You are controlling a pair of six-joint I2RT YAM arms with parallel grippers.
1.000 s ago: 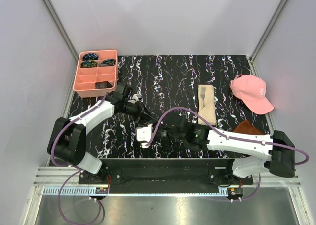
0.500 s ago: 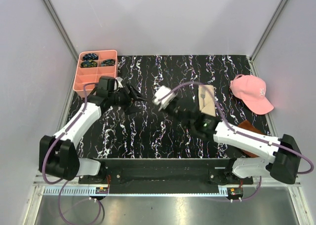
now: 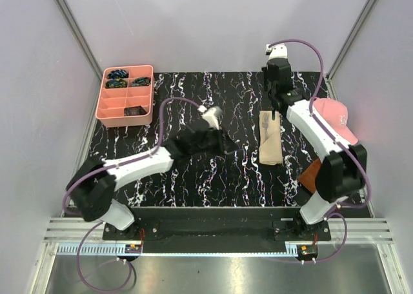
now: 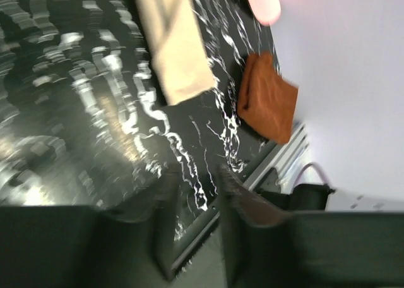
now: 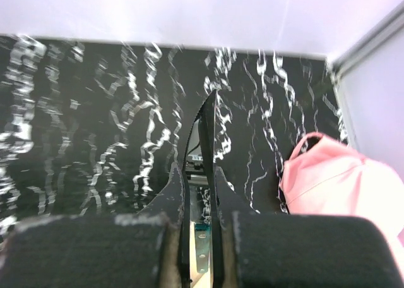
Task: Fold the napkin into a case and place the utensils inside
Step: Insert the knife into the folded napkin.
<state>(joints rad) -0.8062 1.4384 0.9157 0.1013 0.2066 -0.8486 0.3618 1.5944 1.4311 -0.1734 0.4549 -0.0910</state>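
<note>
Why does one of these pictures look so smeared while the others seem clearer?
Left wrist view: heavy streaking, the white veins of the table smear and the napkin and brown cloth have soft edges, likely camera motion. Right wrist view: mildly soft, the pink cap slightly fuzzy. Top view: sharp except for the blurred moving arms, evenly lit.

No readable text, numbers or labels in any view. Only candidate is a small white mark on the front of the pink cap [image 3: 332, 121], and it's too small to make out in the top view. It doesn't show in the right wrist view. The left wrist view is too motion-blurred to read anything.
</note>
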